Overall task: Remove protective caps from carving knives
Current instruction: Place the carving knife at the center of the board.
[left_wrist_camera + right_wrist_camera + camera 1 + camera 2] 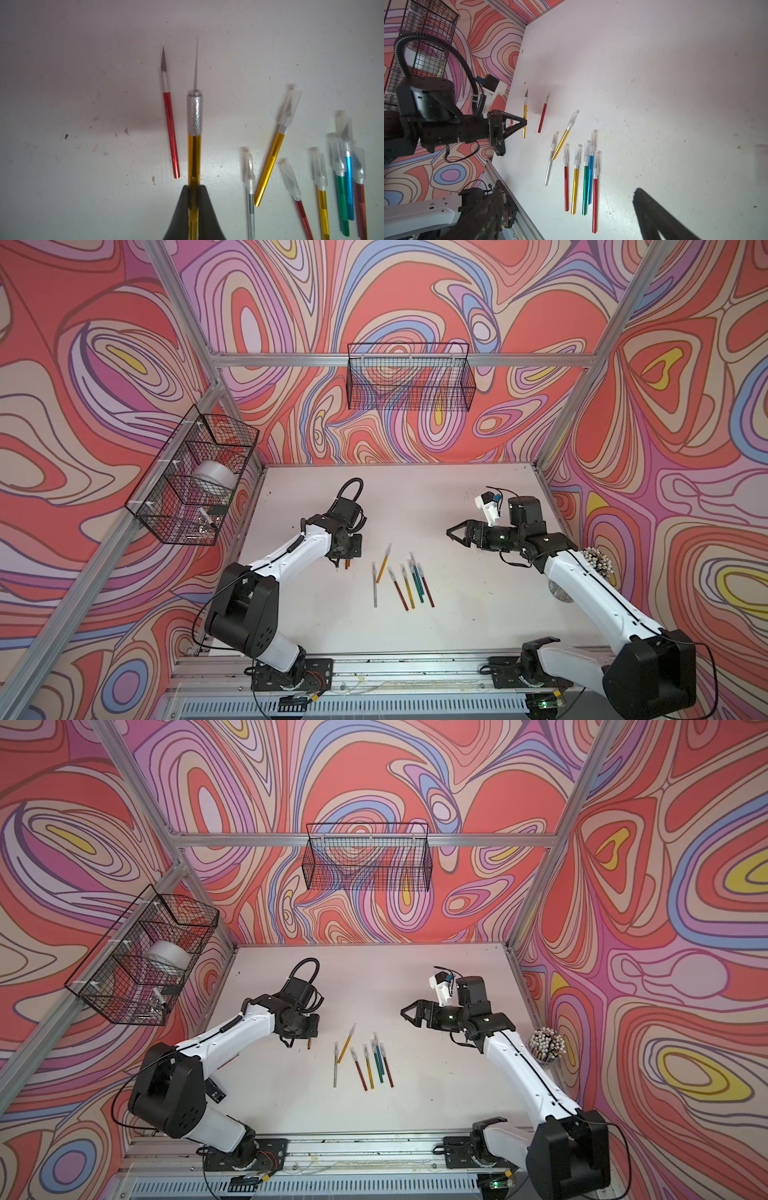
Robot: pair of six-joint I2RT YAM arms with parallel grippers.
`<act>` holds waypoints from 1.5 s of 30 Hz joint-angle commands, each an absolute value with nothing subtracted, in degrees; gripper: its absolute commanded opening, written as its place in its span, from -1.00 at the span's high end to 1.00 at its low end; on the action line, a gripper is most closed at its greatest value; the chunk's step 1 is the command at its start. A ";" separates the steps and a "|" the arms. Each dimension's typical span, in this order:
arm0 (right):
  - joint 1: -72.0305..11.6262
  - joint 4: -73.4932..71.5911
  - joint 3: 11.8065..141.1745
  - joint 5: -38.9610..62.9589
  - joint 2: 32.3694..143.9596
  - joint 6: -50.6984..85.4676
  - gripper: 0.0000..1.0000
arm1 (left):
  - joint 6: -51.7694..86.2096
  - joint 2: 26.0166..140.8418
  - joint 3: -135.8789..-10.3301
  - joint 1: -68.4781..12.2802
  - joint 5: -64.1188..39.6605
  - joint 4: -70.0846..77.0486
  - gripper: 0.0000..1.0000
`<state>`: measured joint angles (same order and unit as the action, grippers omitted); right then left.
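In both top views seven carving knives (401, 583) lie fanned on the white counter (478, 614), each tip inside a whitish protective cap (389, 548). The left arm (291, 551) reaches down just left of the fan. The right arm (498, 537) hovers beyond the fan's right end, with the right jaws spread and empty.

From the left wrist, the left jaws pinch a gold knife (194, 149) by its handle, its thin blade bare. A red knife (170, 128), also bare, lies just beside it, away from the fan.

From the right wrist, both bare knives sit past the fan's silver knife (550, 166). Both fingers (658, 216) of the right jaws show, apart from the fan.
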<state>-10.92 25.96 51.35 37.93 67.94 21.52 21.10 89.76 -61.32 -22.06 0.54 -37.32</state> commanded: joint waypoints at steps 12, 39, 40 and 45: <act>-11.08 24.96 50.63 38.88 67.32 20.92 -0.97 | 17.41 97.99 -66.86 -17.01 1.87 -39.81 0.95; -11.16 24.46 50.14 38.58 67.41 20.91 -0.95 | 18.78 104.56 -68.19 -16.75 2.32 -39.55 0.94; -11.22 24.43 50.18 38.58 67.41 20.87 -0.95 | 18.81 104.72 -68.20 -16.75 2.38 -39.53 0.93; -11.22 24.44 50.10 38.58 67.42 20.92 -0.94 | 19.38 105.36 -68.12 -16.70 2.36 -39.38 0.93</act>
